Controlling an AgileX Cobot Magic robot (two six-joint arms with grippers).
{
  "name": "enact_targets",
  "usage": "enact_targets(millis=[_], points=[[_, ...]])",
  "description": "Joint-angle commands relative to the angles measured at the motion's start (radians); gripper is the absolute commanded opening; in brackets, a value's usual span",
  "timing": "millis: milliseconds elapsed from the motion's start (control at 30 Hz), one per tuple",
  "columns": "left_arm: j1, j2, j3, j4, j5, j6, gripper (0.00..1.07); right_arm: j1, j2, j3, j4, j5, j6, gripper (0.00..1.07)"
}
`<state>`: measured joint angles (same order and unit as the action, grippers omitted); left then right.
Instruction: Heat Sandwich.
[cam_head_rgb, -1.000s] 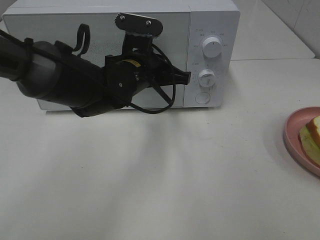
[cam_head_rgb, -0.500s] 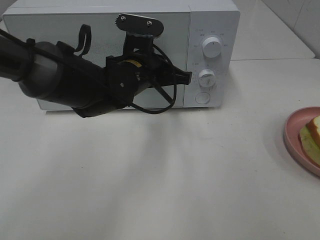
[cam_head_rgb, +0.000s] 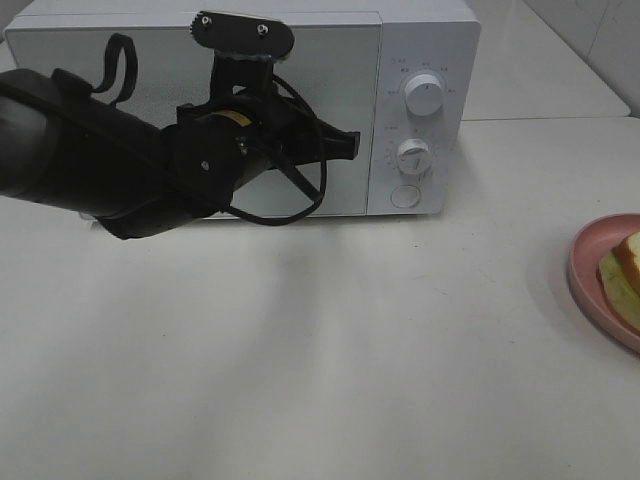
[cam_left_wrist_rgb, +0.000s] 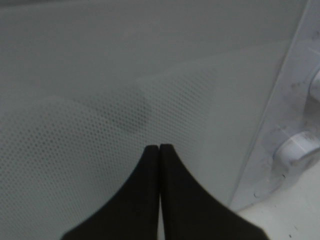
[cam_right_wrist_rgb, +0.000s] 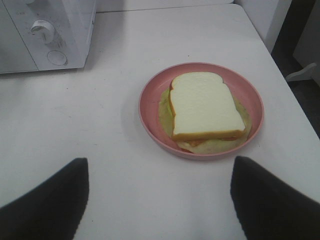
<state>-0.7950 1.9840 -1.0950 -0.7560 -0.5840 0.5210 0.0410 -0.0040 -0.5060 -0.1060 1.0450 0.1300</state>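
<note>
- The microwave (cam_head_rgb: 420, 60) is white, with white knobs; its door (cam_left_wrist_rgb: 100, 100) is pale grey-green with a fine dotted mesh pattern.
- The left gripper (cam_left_wrist_rgb: 159, 148) and its arm are black.
- The plate (cam_right_wrist_rgb: 150, 95) is pink.
- The sandwich (cam_right_wrist_rgb: 200, 102) is seen with pale cream bread, orange-tan crust and a yellow-green layer.
- The table (cam_head_rgb: 300, 380) is white.
</note>
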Motion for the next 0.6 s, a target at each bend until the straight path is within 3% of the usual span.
enact_targets(millis=[33,133,167,200,233,267,500,600], points=[[-0.007,-0.035,0.019,-0.007,0.116,0.0,0.02,-0.007,-0.026,0.0,-0.005,-0.006,-0.018,0.75],[-0.007,-0.053,0.024,0.007,0.239,0.0,0.42,-0.007,-0.026,0.0,-0.005,-0.006,-0.018,0.75],[-0.007,-0.053,0.024,0.007,0.239,0.0,0.42,-0.007,-0.026,0.0,-0.005,-0.006,-0.018,0.75],[-0.007,-0.056,0.024,0.007,0.275,-0.003,0.56,-0.007,-0.026,0.0,-0.005,-0.006,-0.018,0.75],[-0.007,-0.061,0.024,0.005,0.335,-0.008,0.89,-0.007,-0.026,0.0,-0.005,-0.006,-0.018,0.75],[-0.007,-0.062,0.024,0.005,0.363,-0.008,1.03,-0.007,-0.026,0.0,-0.005,-0.006,-0.018,0.75],[-0.007,-0.068,0.024,0.034,0.54,-0.008,0.98,-0.007,-0.026,0.0,-0.005,-0.006,-0.018,0.75],[-0.007,-0.069,0.024,0.095,0.673,-0.008,0.98,-0.007,-0.026,0.0,-0.005,-0.006,-0.018,0.75]])
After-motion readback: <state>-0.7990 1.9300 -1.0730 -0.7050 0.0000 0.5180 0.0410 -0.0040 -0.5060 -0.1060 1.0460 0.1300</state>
